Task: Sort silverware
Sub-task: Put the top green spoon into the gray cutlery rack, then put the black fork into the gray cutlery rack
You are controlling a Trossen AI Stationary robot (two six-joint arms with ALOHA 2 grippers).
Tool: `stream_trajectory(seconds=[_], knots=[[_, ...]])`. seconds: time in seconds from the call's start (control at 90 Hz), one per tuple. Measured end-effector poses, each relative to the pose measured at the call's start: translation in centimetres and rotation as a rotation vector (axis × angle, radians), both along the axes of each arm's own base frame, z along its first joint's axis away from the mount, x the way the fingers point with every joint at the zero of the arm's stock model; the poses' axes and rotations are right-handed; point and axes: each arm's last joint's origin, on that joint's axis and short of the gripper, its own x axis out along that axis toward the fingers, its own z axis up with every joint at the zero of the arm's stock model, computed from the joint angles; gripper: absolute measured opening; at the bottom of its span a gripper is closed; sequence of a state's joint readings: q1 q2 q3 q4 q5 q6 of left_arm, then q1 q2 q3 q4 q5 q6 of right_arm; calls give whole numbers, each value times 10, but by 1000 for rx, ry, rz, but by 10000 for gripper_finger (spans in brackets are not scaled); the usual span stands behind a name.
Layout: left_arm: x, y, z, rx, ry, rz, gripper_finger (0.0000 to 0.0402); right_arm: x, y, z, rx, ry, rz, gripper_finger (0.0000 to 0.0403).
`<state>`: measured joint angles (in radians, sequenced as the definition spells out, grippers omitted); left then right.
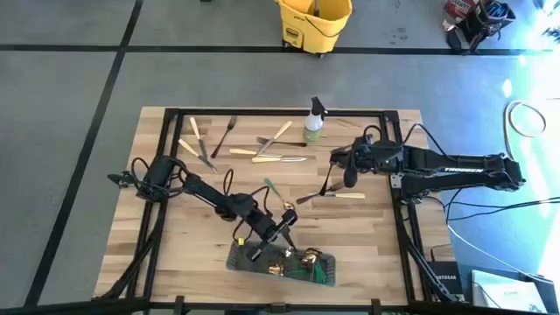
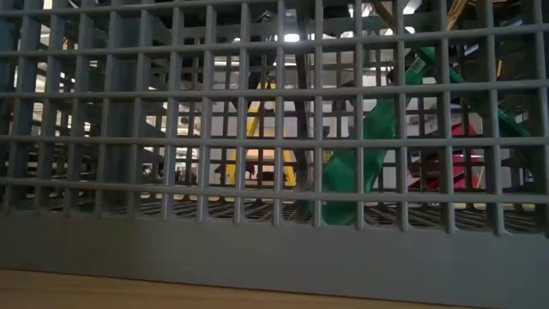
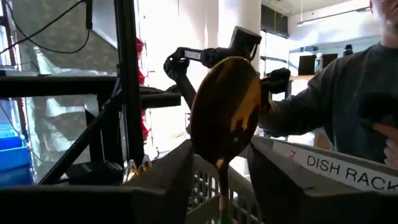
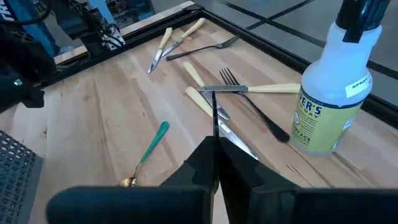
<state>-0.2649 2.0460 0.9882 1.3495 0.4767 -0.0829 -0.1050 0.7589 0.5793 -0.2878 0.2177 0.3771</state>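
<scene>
Grey mesh of the caddy fills the low view, with a green handle already standing inside it. Above the caddy, the left gripper is open around a dark bronze spoon, bowl up, apparently having just let go of it in the caddy. Well away from the caddy, near the spray bottle, the right gripper pinches a slim dark piece upright over the table; I cannot tell what kind. By my judgement the sort is only partly done: a few gold and green pieces sit in the caddy, while several cream-handled knives and forks lie scattered beyond it, and a green-handled spoon lies alone closer to it.
</scene>
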Motion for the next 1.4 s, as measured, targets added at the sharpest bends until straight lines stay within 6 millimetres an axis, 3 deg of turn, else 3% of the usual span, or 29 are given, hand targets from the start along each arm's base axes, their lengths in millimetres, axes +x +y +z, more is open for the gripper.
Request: stream_trajectory(seconds=[0.5, 0.767, 0.978, 1.156, 1.278, 1.4], knots=[[0, 2, 0, -16, 11, -5, 199, 0, 0, 0, 4, 0, 7, 1], [-5, 29, 17, -66, -49, -79, 219, 2, 2, 3, 37, -42, 41, 1], [-31, 62, 23, -95, -82, 21, 219, 7, 2, 18, 46, -195, 89, 0], [-67, 85, 22, -100, -72, 146, 219, 16, 3, 26, 34, -244, 146, 0], [-96, 94, 26, -97, -85, 221, 219, 33, 5, 36, 11, -280, 221, 0], [-126, 99, 34, -96, -124, 289, 219, 63, 13, 50, -44, -268, 292, 0]])
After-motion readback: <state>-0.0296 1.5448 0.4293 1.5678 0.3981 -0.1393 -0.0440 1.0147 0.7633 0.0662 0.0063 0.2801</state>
